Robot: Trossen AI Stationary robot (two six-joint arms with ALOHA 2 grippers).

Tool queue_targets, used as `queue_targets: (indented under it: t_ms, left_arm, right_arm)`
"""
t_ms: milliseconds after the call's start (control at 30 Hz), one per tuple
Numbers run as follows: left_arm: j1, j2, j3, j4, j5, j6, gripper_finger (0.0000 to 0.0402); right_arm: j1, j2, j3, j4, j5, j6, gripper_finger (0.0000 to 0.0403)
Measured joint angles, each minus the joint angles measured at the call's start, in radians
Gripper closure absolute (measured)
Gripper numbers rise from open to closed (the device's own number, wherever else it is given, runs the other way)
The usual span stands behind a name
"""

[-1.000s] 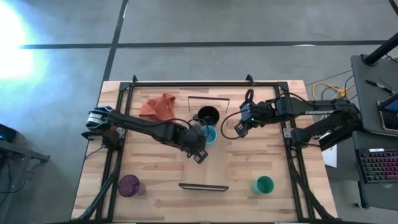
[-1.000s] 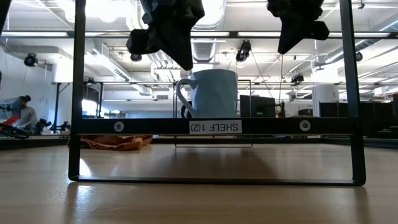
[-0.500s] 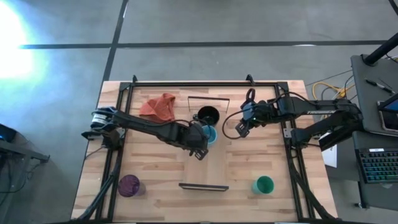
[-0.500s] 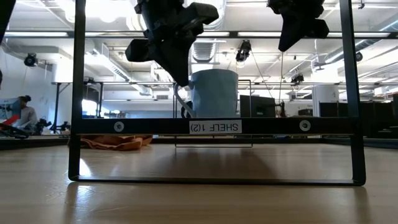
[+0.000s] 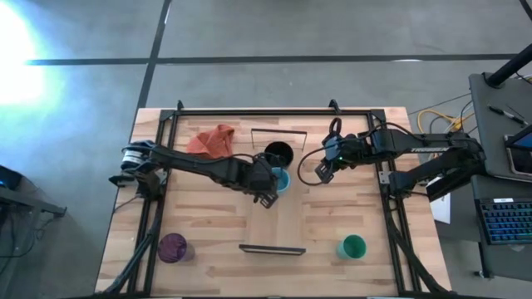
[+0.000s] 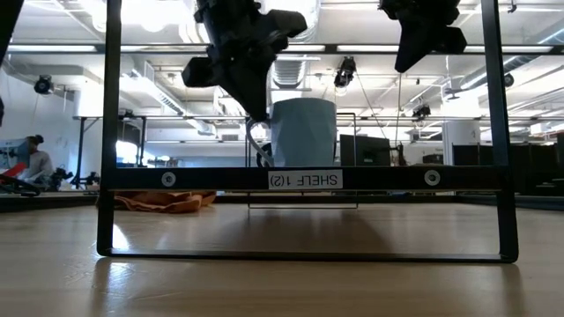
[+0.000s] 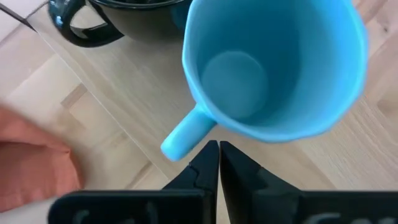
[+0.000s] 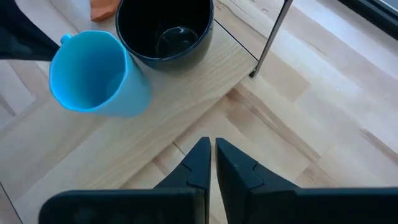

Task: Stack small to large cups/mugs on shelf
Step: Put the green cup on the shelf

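The light blue cup [image 5: 280, 178] stands upright on the shelf board [image 5: 278, 220], handle toward the table's near left. The black cup [image 5: 278, 154] stands just beyond it on the same board. The purple cup [image 5: 173, 247] and the green cup [image 5: 353, 246] stand on the tabletop near the front edge. My left gripper [image 5: 267, 198] is shut, with its tips beside the blue cup's handle [image 7: 186, 134]. My right gripper [image 5: 319, 172] is shut and empty, raised to the right of the shelf. My left gripper's shut fingertips [image 7: 211, 149] come slanting down from the table's near left and stand right beside the free bend of the blue cup's handle [image 7: 177, 144]. I cannot tell whether they touch it. The cup stays upright on the board.
An orange cloth [image 5: 212, 141] lies on the tabletop at the far left of the shelf. Thin dark rails [image 6: 300, 179] stand at the shelf's short ends. Dark frame bars [image 5: 154, 224] run along the table's left and right sides.
My left gripper has come down and a little toward the table's far edge, closing in on the blue cup's handle, and has turned somewhat. The blue cup stands where it was. My right gripper has kept still.
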Motion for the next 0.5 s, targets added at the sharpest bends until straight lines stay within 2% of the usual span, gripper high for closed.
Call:
queue_targets:
  t_ms: [167,367,500]
  left_arm:
    - [-0.017,-0.067,0.004,-0.053,0.001,-0.005,0.0401]
    - [-0.081,-0.250,0.003,-0.100,-0.059,-0.034,0.0401]
    - [-0.113,-0.308,-0.015,-0.208,-0.066,-0.124,0.0379]
  right_arm:
    - [0.000,0.000,0.000,-0.001,-0.022,-0.001,0.0385]
    - [0.000,0.000,-0.001,0.000,-0.060,-0.043,0.0385]
    - [0.000,0.000,-0.002,0.005,-0.087,-0.061,0.0384]
